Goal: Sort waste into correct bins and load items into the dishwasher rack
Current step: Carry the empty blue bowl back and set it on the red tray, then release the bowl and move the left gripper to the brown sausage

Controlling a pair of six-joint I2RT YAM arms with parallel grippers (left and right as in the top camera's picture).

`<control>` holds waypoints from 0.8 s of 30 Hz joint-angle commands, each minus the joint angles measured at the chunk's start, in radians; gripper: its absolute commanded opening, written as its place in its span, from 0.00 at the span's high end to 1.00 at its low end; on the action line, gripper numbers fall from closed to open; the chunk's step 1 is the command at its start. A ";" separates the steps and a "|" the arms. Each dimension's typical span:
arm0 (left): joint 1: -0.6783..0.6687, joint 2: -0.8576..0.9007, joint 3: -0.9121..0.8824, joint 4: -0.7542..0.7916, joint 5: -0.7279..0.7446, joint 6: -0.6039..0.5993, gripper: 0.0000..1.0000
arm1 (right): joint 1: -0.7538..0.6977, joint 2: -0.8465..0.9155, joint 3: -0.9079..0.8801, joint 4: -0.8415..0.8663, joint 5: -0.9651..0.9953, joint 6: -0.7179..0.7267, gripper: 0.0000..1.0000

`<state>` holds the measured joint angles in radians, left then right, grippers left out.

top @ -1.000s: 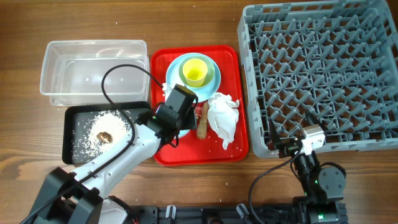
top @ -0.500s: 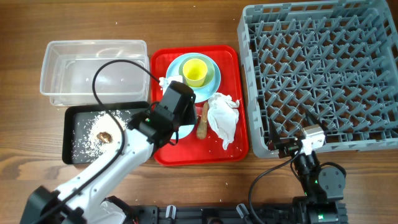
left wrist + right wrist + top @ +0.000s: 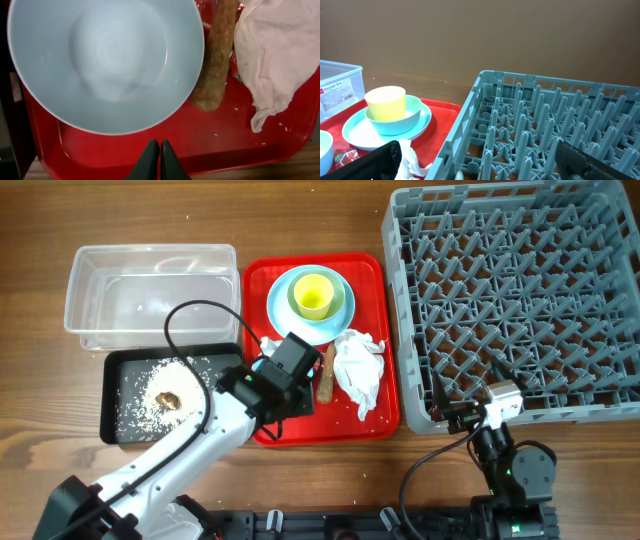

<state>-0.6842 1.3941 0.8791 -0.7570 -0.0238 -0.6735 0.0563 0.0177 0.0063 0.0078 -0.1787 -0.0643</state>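
Left gripper (image 3: 160,147) pinched shut, empty, just near of blue bowl (image 3: 107,60). I judge bowl light, stiff, slick; I'd take near rim. Right gripper (image 3: 482,162) spread wide, empty.

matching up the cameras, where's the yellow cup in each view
overhead: cup near the top of the red tray, centre of the picture.
left wrist: not in it.
right wrist: cup at the left, mid height.
shared landmark: the red tray, seen in all three.
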 commanded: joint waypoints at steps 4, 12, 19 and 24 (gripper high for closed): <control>-0.048 0.075 0.003 0.002 0.012 -0.076 0.96 | 0.006 -0.001 -0.001 0.006 0.001 0.012 0.00; -0.053 0.175 0.003 0.004 -0.027 -0.076 0.96 | 0.006 -0.001 -0.001 0.006 0.001 0.012 0.00; -0.051 0.176 0.003 0.040 -0.178 -0.076 0.95 | 0.006 -0.001 -0.001 0.006 0.001 0.012 0.00; -0.050 0.176 0.004 0.085 -0.247 -0.076 0.95 | 0.006 -0.001 -0.001 0.006 0.001 0.012 0.00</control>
<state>-0.7330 1.5673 0.8791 -0.6914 -0.1722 -0.7391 0.0563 0.0177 0.0063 0.0078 -0.1787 -0.0643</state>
